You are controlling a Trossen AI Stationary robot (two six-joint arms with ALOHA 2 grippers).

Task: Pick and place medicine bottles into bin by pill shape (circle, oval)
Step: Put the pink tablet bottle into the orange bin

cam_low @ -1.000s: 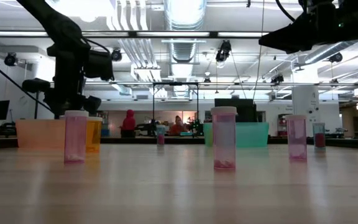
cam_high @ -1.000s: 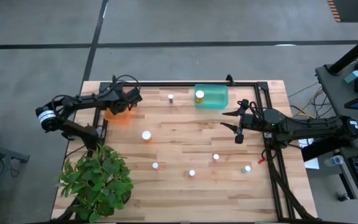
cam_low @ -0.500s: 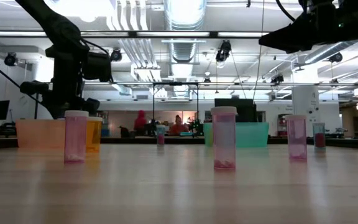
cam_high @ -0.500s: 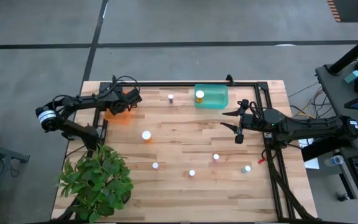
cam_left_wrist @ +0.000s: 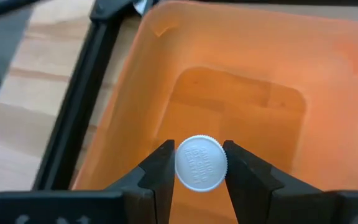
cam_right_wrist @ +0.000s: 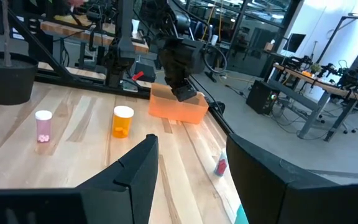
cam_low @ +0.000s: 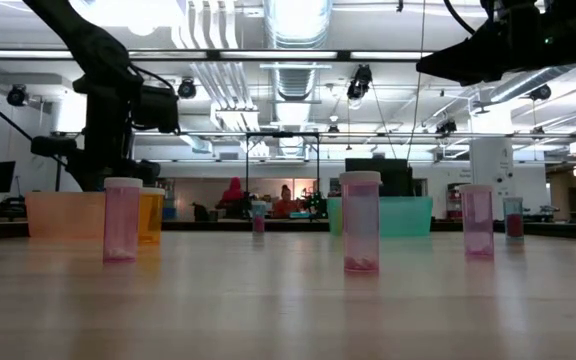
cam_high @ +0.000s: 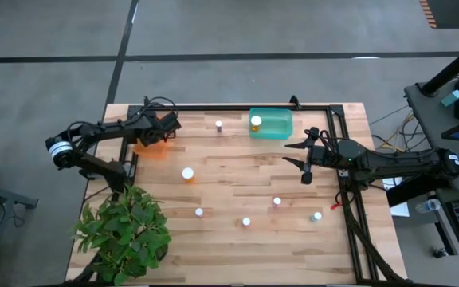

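My left gripper (cam_high: 164,127) hangs over the orange bin (cam_high: 151,148) at the table's far left, shut on a medicine bottle whose round white cap (cam_left_wrist: 201,163) shows between its fingers. My right gripper (cam_high: 304,164) hovers open and empty over the table's right side. Several white-capped medicine bottles stand upright on the wood, among them an orange one (cam_high: 188,173) and pink ones (cam_high: 199,212) (cam_high: 276,202). Another orange bottle (cam_high: 256,122) sits in the green bin (cam_high: 276,126). My left gripper pinches the bottle between its two fingers (cam_left_wrist: 160,171), which press on opposite sides of the white cap's rim (cam_left_wrist: 180,163). The fingers slant down into the orange bin from above. The cap faces the wrist camera and hides the bottle's body; the bottle hangs over the bin's floor (cam_left_wrist: 229,106).
A potted plant (cam_high: 126,231) fills the near left corner. A black frame rail (cam_high: 213,107) runs along the far edge and down the right side (cam_high: 343,143). One small bottle (cam_high: 218,124) stands between the two bins.
My left gripper has tipped a little where it hangs over the orange bin, keeping the bottle between its fingers.
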